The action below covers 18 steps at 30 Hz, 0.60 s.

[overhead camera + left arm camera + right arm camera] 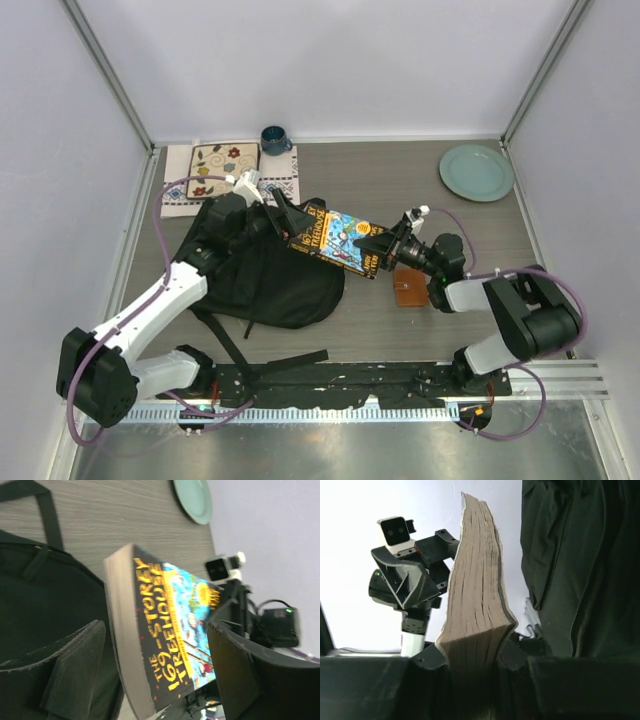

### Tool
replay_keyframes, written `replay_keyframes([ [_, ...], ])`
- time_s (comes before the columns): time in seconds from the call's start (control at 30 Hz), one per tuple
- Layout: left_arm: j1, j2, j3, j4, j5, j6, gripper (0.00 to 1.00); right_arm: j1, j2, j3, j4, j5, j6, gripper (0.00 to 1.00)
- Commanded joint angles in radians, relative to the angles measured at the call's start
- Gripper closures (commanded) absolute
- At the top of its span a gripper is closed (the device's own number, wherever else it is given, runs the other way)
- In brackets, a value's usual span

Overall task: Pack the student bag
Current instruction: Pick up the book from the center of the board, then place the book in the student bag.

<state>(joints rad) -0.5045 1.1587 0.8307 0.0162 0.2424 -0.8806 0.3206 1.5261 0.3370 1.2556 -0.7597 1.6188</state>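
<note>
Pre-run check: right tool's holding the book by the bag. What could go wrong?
1. Right tool grips the book by one end only; it could sag or slip.
2. Left tool, open, sits close to the book's far end: collision risk.
3. The student bag lies slumped, no opening visible; the book may land on fabric.

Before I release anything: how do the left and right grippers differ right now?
The right gripper is shut on the book, clamping one end. The left gripper is open, its fingers spread wide with the book showing between them; contact is unclear. The right gripper hangs over bare table, the left gripper over the student bag. Shared: both face the book from opposite ends.
</note>
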Motion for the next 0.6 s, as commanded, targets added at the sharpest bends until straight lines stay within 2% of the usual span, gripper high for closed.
replay_keyframes([
  [0.0, -0.002, -0.056, 0.064, -0.172, -0.136, 0.103, 0.11, 0.003, -0.217, 0.028, -0.077, 0.085, -0.239, 1.0],
  [0.03, -0.002, -0.056, 0.067, -0.188, -0.147, 0.112, 0.1, 0.003, -0.266, 0.042, -0.313, 0.139, -0.316, 0.99],
  [0.1, -0.003, -0.059, 0.067, -0.214, -0.161, 0.127, 0.07, 0.005, -0.432, 0.116, -0.595, 0.235, -0.547, 0.99],
  [0.13, -0.003, -0.059, 0.065, -0.217, -0.161, 0.127, 0.06, 0.003, -0.479, 0.146, -0.853, 0.291, -0.615, 1.0],
  [0.17, -0.003, -0.053, 0.064, -0.216, -0.157, 0.132, 0.0, 0.005, -0.562, 0.178, -0.962, 0.415, -0.669, 1.0],
  [0.2, -0.005, -0.044, 0.068, -0.217, -0.146, 0.141, 0.0, 0.003, -0.59, 0.235, -1.152, 0.483, -0.763, 1.0],
  [0.3, -0.032, -0.002, 0.099, -0.249, -0.158, 0.176, 0.0, 0.0, -0.667, 0.302, -1.373, 0.69, -0.844, 0.99],
  [0.37, -0.086, 0.018, 0.133, -0.266, -0.189, 0.209, 0.0, 0.002, -0.695, 0.315, -1.433, 0.755, -0.856, 0.99],
  [0.4, -0.109, 0.038, 0.145, -0.28, -0.205, 0.219, 0.01, -0.002, -0.722, 0.319, -1.472, 0.845, -0.856, 0.99],
  [0.57, -0.273, 0.131, 0.229, -0.312, -0.29, 0.275, 0.0, -0.002, -0.808, 0.316, -1.529, 0.974, -0.856, 1.0],
])
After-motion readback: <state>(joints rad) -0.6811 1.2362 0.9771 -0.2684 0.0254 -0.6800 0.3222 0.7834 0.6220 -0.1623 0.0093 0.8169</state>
